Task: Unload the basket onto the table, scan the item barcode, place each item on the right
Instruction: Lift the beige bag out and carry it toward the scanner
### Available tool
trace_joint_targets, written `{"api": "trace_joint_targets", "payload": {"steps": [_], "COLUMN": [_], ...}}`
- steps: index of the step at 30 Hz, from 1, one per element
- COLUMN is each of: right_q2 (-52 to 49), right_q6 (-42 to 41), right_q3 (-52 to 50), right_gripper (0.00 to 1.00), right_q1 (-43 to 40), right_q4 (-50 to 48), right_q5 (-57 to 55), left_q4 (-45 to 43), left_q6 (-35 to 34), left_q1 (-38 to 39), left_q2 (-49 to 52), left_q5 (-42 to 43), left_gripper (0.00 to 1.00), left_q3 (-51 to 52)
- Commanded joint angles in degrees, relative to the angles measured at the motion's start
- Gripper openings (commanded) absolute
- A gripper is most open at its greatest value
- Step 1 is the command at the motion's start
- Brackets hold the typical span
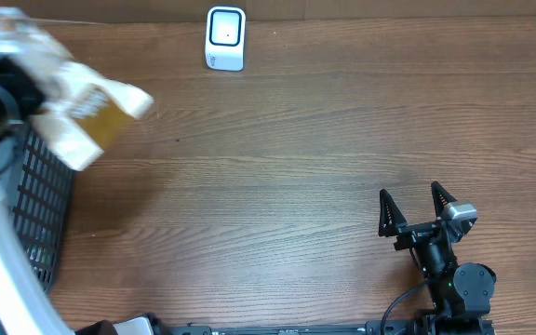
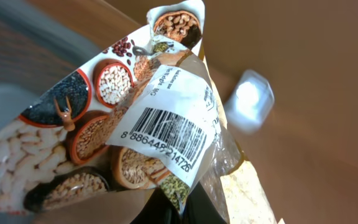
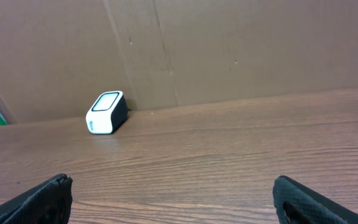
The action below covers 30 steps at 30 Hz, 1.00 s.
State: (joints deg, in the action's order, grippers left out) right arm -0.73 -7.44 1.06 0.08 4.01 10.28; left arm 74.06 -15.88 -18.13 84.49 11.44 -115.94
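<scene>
The item is a bag with printed pictures of beans [image 1: 73,102] and a white barcode label [image 2: 163,134], hanging at the far left above the table's edge. My left gripper [image 2: 182,208] is shut on the bag's top edge; in the overhead view the arm is mostly hidden behind the bag. The white scanner [image 1: 225,38] stands at the back of the table, and appears blurred beyond the bag [image 2: 248,101] in the left wrist view and sharp at the left in the right wrist view [image 3: 106,112]. My right gripper [image 1: 416,209] rests open near the front right, nothing between its fingers [image 3: 48,196].
A grey mesh basket [image 1: 37,209] stands at the left edge beneath the bag. A brown cardboard wall [image 3: 229,50] runs along the back of the table behind the scanner. The wooden tabletop [image 1: 296,158] lies between the scanner and my right gripper.
</scene>
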Motion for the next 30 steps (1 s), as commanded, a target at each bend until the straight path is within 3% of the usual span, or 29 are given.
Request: {"api": "trace_joint_targets", "payload": {"steps": [1, 8, 18, 26, 29, 30], "right_q2": [0.3, 0.3, 0.3, 0.3, 0.3, 0.3], "right_q6": [0.0, 0.0, 0.0, 0.0, 0.0, 0.0], "right_q3": [-0.6, -0.6, -0.6, -0.6, -0.6, -0.6], "right_gripper": [1.0, 1.0, 1.0, 1.0, 1.0, 1.0], "right_q1": [-0.2, -0.2, -0.2, -0.2, -0.2, -0.2], "right_q4": [-0.3, -0.3, -0.3, -0.3, -0.3, -0.3], "right_q5": [0.3, 0.3, 0.3, 0.3, 0.3, 0.3], "left_q4": [1.7, -0.5, -16.1, -24.2, -24.9, -24.9], "left_q6": [9.3, 11.3, 12.9, 1.3, -2.9, -3.4], "left_q1": [7.9, 20.8, 33.5, 38.4, 38.0, 37.7], "left_q2": [2.6, 10.1, 22.7, 29.6, 29.7, 29.4], "left_q5": [3.5, 3.7, 3.7, 3.0, 1.6, 1.4], "left_gripper": [0.04, 0.04, 0.04, 0.04, 0.4, 0.58], "left_q3": [3.6, 16.5, 26.0, 26.0, 25.8, 25.4]}}
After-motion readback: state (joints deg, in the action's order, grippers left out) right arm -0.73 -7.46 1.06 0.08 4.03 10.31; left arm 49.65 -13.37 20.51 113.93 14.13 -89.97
